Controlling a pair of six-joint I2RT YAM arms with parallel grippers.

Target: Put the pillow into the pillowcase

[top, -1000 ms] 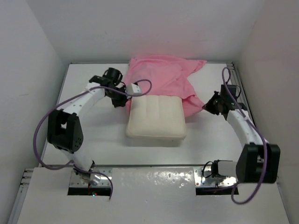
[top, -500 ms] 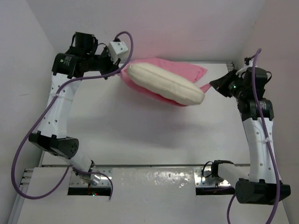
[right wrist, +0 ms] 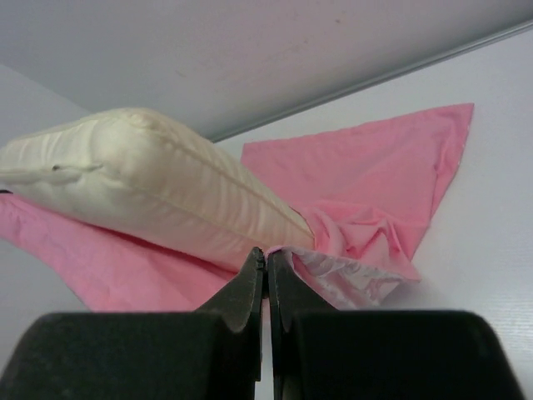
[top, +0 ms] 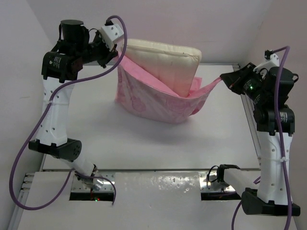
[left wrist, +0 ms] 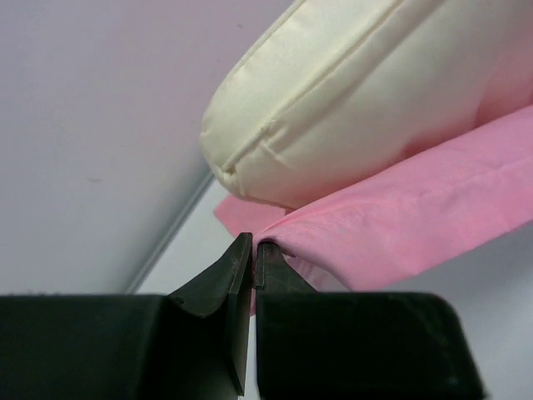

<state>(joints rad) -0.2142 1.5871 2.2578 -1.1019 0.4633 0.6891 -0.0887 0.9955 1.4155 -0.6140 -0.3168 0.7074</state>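
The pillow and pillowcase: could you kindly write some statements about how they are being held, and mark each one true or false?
1. The left tool pinches an edge of the pillowcase. True.
2. The pillow lies flat on the table. False: it sits partly inside the pillowcase, which hangs between both tools.
3. The right tool is open. False: it is shut on the pillowcase.
4. Part of the pillow sticks out above the pillowcase. True.

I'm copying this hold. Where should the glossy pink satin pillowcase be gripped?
Pinch the pillowcase at both ends of its mouth, from either side, as the left gripper and right gripper do: thin fabric, sagging open around the plump cream pillow.
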